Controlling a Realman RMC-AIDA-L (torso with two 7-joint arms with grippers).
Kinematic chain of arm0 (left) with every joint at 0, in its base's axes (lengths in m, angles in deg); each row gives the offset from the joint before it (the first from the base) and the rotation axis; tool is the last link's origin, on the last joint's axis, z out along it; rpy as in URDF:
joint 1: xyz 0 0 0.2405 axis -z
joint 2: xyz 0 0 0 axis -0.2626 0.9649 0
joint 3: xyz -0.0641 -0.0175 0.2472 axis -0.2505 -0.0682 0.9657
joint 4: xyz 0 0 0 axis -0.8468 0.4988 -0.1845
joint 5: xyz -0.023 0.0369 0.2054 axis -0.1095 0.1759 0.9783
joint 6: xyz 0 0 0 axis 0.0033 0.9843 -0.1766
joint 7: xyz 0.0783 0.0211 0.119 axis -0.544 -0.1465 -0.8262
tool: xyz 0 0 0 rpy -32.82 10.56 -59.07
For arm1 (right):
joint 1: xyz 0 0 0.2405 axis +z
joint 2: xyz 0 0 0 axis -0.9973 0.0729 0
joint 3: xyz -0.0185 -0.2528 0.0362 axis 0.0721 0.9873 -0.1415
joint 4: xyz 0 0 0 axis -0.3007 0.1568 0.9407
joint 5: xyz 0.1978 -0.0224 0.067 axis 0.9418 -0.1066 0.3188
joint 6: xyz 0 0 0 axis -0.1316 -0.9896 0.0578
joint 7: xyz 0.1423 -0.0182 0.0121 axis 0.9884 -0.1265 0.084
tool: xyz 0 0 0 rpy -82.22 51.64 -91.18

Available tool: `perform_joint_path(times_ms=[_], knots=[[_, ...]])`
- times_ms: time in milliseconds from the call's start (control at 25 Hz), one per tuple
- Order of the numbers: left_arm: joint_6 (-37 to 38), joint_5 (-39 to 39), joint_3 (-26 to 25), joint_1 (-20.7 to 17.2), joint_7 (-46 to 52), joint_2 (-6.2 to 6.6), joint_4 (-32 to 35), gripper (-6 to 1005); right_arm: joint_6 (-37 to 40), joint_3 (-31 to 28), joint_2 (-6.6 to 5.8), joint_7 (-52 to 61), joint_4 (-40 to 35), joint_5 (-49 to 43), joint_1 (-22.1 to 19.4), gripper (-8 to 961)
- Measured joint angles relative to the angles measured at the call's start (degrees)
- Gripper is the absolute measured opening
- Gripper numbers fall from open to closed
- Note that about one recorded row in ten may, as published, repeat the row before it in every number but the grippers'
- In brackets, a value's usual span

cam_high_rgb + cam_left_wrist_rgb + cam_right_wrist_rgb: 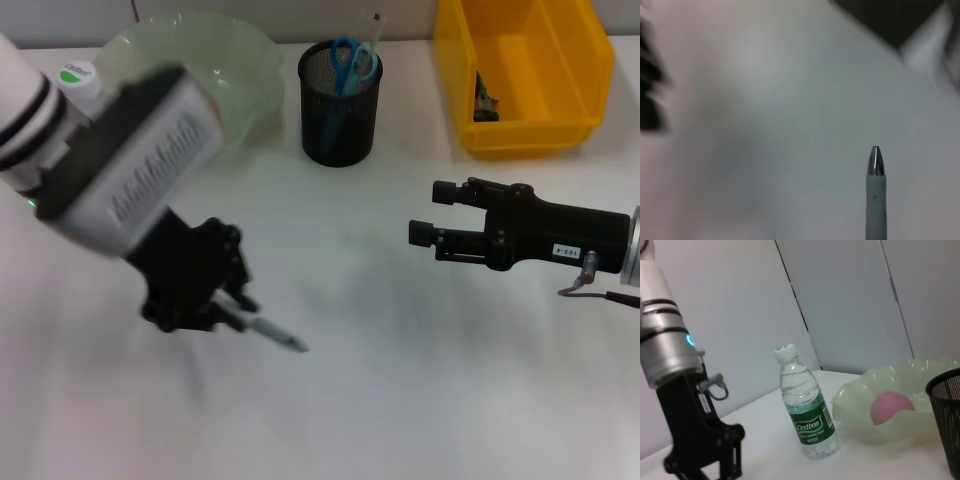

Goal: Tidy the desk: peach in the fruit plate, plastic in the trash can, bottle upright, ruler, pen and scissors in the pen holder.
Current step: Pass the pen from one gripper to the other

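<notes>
My left gripper (238, 312) is shut on the grey pen (275, 334), low over the table at the front left, with the pen's tip pointing right. The left wrist view shows the pen (875, 195) against the white table. My right gripper (428, 212) hovers open at the right, holding nothing. The black mesh pen holder (340, 110) at the back centre holds blue-handled scissors (352, 62) and a clear ruler (376, 24). A pink peach (891, 407) lies in the pale green fruit plate (240, 70). The bottle (805, 412) stands upright beside the plate.
A yellow bin (525, 125) stands at the back right with a dark crumpled item (485, 97) inside. The bottle's cap (75, 75) shows behind my left arm. The white table (420, 380) stretches between the two grippers.
</notes>
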Motion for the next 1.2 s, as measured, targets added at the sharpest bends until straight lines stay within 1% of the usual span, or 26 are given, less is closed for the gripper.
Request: perform_joint_path(times_ms=[40,80,160,240,320,360,400,440,480,520,560,600,680,720,760,800,840,880,960,1000,1040,1080,1120,1200], knots=[[0.60,-4.30,-4.67,0.14,-0.10,0.02,-3.87,139,0.03,0.00,0.00,0.00,0.01,0.00,-0.10,809],[0.60,-4.30,-4.67,0.14,-0.10,0.02,-3.87,139,0.04,0.00,0.00,0.00,0.02,0.00,-0.24,809],[0.47,-8.86,-10.29,0.35,0.45,0.09,-9.63,139,0.09,-0.02,0.01,-0.17,0.03,0.00,-0.40,809],[0.17,-11.88,-17.08,0.91,0.81,0.24,-16.72,139,0.10,-0.06,0.00,-0.65,-0.08,0.00,-0.67,809],[0.17,-11.88,-17.08,0.91,0.81,0.24,-16.72,139,0.10,-0.07,-0.04,-0.97,-0.14,0.00,-0.72,809],[-0.18,-14.29,-27.24,1.35,1.32,0.30,-25.82,140,0.10,-0.08,-0.09,-1.44,-0.18,-0.01,-0.76,809],[-0.27,-14.97,-30.09,1.14,1.61,0.16,-27.83,140,0.14,-0.09,-0.14,-2.01,-0.20,-0.04,-0.77,809],[-0.27,-14.97,-30.09,1.14,1.61,0.16,-27.83,140,0.42,0.04,-0.27,-3.91,-0.20,-0.26,-0.78,809],[-0.38,-16.07,-32.47,0.74,1.90,0.04,-29.83,140,0.42,0.04,-0.27,-3.91,-0.20,-0.26,-0.78,809],[-1.06,-19.93,-36.08,-0.68,2.34,-0.05,-35.08,140,0.62,0.11,-0.31,-5.02,-0.20,-0.32,-0.76,809],[-1.38,-21.20,-36.58,-1.06,2.40,-0.05,-36.30,140,0.78,0.13,-0.35,-6.33,-0.21,-0.34,-0.76,809],[-2.02,-23.84,-37.55,-1.90,2.47,-0.04,-38.92,140,0.91,0.11,-0.37,-7.97,-0.22,-0.31,-0.81,809],[-2.02,-23.84,-37.55,-1.90,2.47,-0.04,-38.92,140,1.14,-0.02,-0.34,-11.28,-0.26,-0.17,-1.01,809],[-2.69,-26.46,-38.26,-2.90,2.49,-0.06,-41.56,140,1.28,0.00,-0.26,-12.87,-0.27,-0.14,-1.13,809],[-3.70,-33.54,-38.85,-5.42,2.18,-0.22,-47.42,141,1.41,0.00,-0.17,-14.95,-0.18,-0.12,-1.27,809],[-3.70,-33.54,-38.85,-5.42,2.18,-0.22,-47.42,141,1.52,0.00,-0.07,-17.06,0.09,-0.11,-1.45,809],[-4.33,-37.53,-38.91,-6.69,1.76,-0.39,-51.01,141,1.63,-0.05,0.13,-21.22,1.32,0.52,-1.80,809],[-4.33,-37.53,-38.91,-6.69,1.76,-0.39,-51.01,141,1.63,-0.05,0.13,-21.22,1.32,0.52,-1.80,809],[-4.33,-37.53,-38.91,-6.69,1.76,-0.39,-51.01,141,1.74,-0.27,0.29,-25.65,3.78,2.70,-1.94,809],[-7.25,-47.16,-39.09,-9.38,-0.41,-0.61,-60.85,141,1.93,-0.36,0.33,-28.25,5.40,4.15,-1.95,809],[-8.06,-50.17,-39.14,-10.09,-1.45,-0.68,-64.51,141,2.64,-0.42,0.39,-34.76,8.42,7.37,-2.03,809],[-8.54,-51.95,-39.20,-10.36,-1.75,-0.72,-67.10,141,2.64,-0.42,0.39,-34.76,8.42,7.37,-2.03,809],[-8.54,-51.95,-39.20,-10.36,-1.75,-0.72,-67.10,141,2.93,-0.41,0.43,-37.45,9.82,8.82,-2.08,808],[-10.26,-55.26,-39.59,-10.37,-1.02,-0.74,-71.88,142,3.54,-0.30,0.52,-43.13,13.42,12.56,-1.95,808]])
